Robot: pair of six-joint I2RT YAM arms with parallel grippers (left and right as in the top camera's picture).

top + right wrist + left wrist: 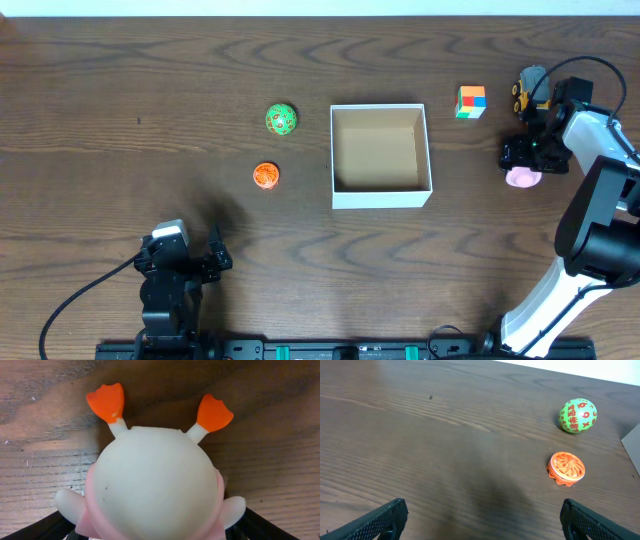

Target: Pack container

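The container [381, 196], a square white-walled box with a brown inside, sits mid-table with nothing in it; its corner [635, 442] shows at the right edge of the left wrist view. At the far right, my right gripper [524, 165] stands over a pink and white toy with orange feet [523, 178]. In the right wrist view the toy [155, 490] fills the space between the jaws of the right gripper [157, 530], one finger on each side of it. My left gripper [190, 245] rests near the front left, wide open and empty [482, 515].
A green ball with red marks [281, 119] [577, 416] and an orange ribbed disc [265, 175] [566, 467] lie left of the box. A multicoloured cube [470, 102] and a yellow toy vehicle [528, 92] sit to its right, near the right arm.
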